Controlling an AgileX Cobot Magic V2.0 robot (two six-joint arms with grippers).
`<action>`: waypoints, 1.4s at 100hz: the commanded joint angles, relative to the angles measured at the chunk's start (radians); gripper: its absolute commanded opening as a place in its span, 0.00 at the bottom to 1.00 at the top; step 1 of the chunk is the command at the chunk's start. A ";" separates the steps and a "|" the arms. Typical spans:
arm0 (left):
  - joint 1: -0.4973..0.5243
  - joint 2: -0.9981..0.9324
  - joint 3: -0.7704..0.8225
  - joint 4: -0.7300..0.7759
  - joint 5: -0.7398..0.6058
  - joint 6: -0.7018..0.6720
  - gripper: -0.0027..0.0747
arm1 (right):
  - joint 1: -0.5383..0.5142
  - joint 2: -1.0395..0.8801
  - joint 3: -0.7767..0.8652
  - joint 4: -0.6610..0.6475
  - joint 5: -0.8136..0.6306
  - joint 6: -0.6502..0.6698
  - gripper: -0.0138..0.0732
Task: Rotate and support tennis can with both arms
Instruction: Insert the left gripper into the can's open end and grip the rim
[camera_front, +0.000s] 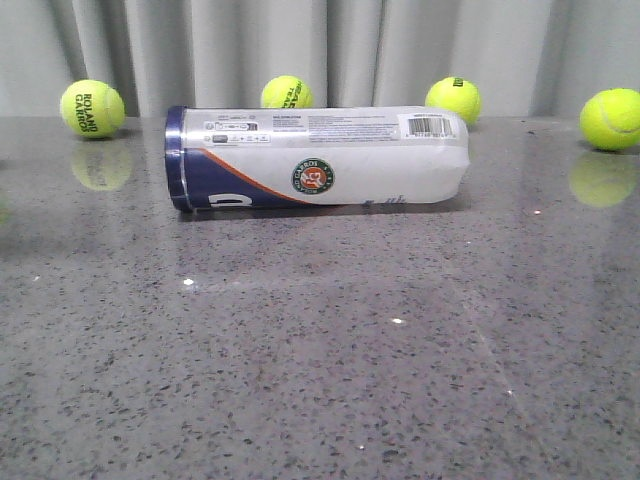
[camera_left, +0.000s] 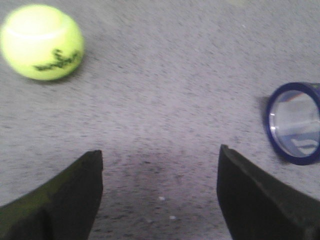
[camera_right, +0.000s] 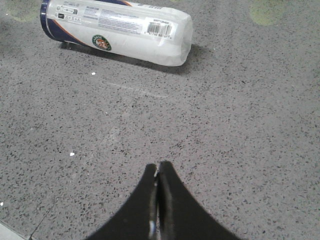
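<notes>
While I've got both wrist feeds up, here's how things sit. On my left gripper (camera_left: 160, 165) the fingers (camera_left: 65, 200) are spread wide with nothing between them, just bare speckled table (camera_left: 165, 75) showing in the gap. The can (camera_left: 295, 122) is ahead of them and off past the outer edge of one finger, not touching it; from that cam I'm looking straight at its navy-rimmed end. A ball (camera_left: 42, 42) sits well ahead of the other finger, a bit blurry, with dark lettering I can't read.

My right gripper (camera_right: 157, 172) has its fingers pressed together tip to tip, holding nothing. The can is well ahead of those tips and a little off to one side, far from contact; that view shows its barcode and round logo facing up toward the cam.

From the front cam neither gripper shows at all. The can (camera_front: 318, 157) lies on its side across the back half of the table, navy end at the left, crinkly clear end at the right, orange stripe and logo facing the cam. Four balls sit behind and around it: one by the navy end (camera_front: 92, 108), two behind it (camera_front: 286, 93) (camera_front: 453, 99) and one far off to the right (camera_front: 610, 119). Grey curtain (camera_front: 350, 45) hangs behind everything.
</notes>
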 joint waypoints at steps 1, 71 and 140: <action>0.001 0.042 -0.059 -0.163 0.003 0.092 0.66 | 0.001 0.007 -0.027 -0.020 -0.072 -0.002 0.08; 0.001 0.359 -0.079 -0.977 0.366 0.673 0.66 | 0.001 0.007 -0.027 -0.020 -0.072 -0.002 0.08; -0.108 0.556 -0.229 -1.103 0.496 0.700 0.66 | 0.001 0.007 -0.027 -0.020 -0.072 -0.002 0.08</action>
